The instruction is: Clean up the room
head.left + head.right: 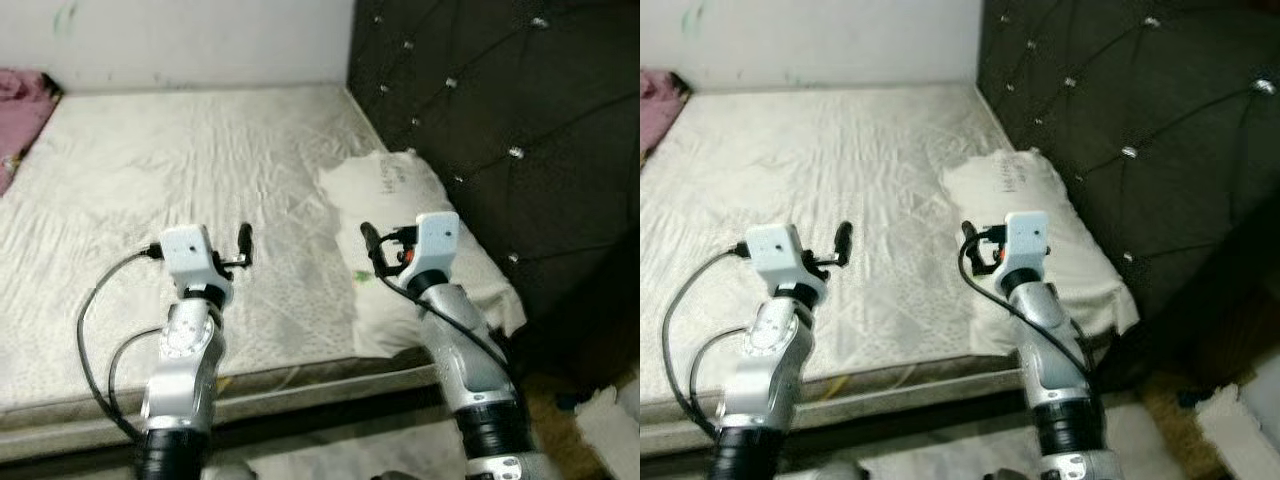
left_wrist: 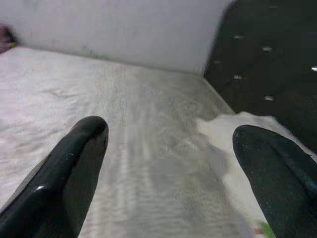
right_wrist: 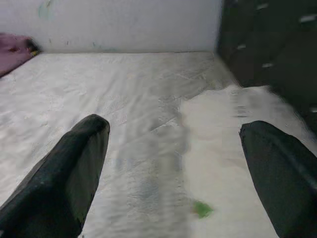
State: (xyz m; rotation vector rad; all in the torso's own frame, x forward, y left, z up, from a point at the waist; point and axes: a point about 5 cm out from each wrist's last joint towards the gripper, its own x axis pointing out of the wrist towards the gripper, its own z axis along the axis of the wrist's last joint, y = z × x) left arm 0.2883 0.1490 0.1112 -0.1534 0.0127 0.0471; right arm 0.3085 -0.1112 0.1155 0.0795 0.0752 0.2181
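Both arms raised over the near edge of the bed (image 1: 150, 160). Left claw (image 2: 168, 163) fingers apart, holding nothing; right claw (image 3: 173, 168) likewise apart (above the pillow's edge). White pillow (image 1: 400, 190) lies against the dark tufted headboard (image 1: 520, 110). Pink cloth (image 1: 20, 110), possibly a blanket, at the far left corner.

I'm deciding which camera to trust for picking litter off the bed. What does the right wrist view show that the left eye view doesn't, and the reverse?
Right wrist alone: a close look at the small green scrap on the white pillow, framed by open fingers. Left eye alone: both arms, the left gripper and right gripper over the mattress edge, and the floor below. Shared: mattress, pillow, pink cloth, dark tufted headboard, white wall.
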